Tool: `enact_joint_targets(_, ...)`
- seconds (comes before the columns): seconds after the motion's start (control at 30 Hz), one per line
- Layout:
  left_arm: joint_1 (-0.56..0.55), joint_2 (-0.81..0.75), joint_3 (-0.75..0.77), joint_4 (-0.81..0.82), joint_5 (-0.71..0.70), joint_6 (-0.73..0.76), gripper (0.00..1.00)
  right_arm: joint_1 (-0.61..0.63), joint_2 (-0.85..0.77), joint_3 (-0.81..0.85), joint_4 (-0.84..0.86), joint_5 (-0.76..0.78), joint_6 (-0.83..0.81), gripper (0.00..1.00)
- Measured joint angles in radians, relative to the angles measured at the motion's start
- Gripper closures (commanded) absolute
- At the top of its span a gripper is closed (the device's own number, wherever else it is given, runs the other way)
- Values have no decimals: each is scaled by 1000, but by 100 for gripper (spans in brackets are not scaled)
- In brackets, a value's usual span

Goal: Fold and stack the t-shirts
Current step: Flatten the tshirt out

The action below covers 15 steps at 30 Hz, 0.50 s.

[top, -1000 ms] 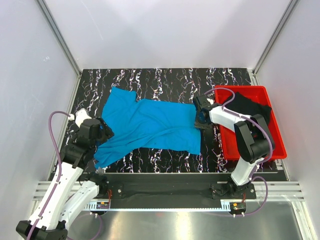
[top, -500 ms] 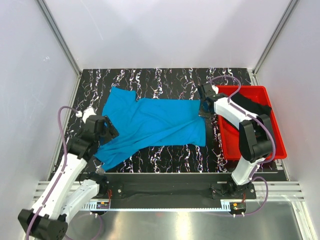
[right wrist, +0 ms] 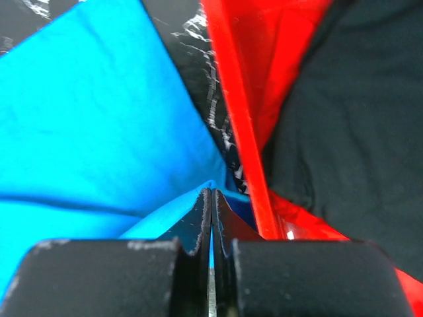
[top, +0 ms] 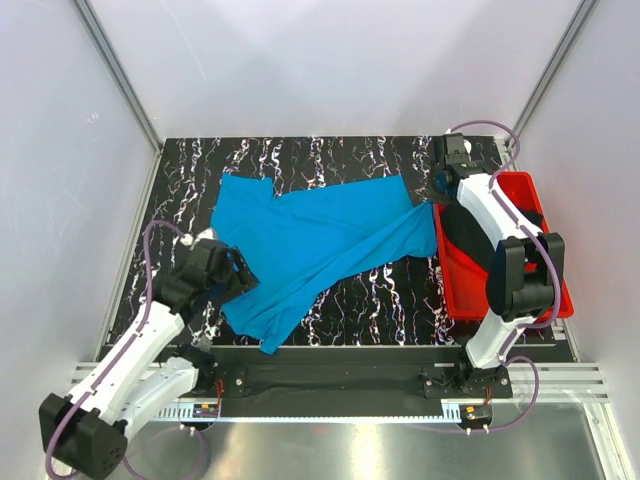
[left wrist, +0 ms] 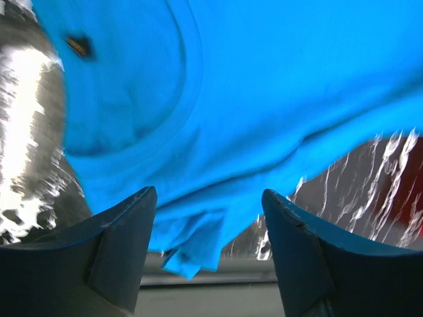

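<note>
Sky-blue cloth covers the middle of the black marbled table: the blue t-shirt lies spread open, running from a near-left corner out to a drawn-out tip at the far right. The right gripper is clenched on that tip, just beside the far-left corner of the red tray. In its wrist view the fingers meet with a sliver of blue pinched between them. The black t-shirt lies bunched inside the tray, well apart from the blue one's main body. The left gripper sits at the blue shirt's left side with its fingers spread wide. Cloth lies on the table below them, clear of the fingers.
</note>
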Motion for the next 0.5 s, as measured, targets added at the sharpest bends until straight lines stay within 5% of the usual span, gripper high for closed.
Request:
enact_joint_targets(0.27, -523, 35, -8, -87, -132, -126, 52, 2, 6, 18, 3, -80, -11, 100)
enact_joint_targets(0.4, -789, 170, 22, -190, -221, -230, 42, 2, 8, 18, 3, -115, -11, 100)
enact_joint_targets(0.5, -873, 266, 37, -238, -266, -309, 43, 2, 8, 14, 4, -137, -10, 100)
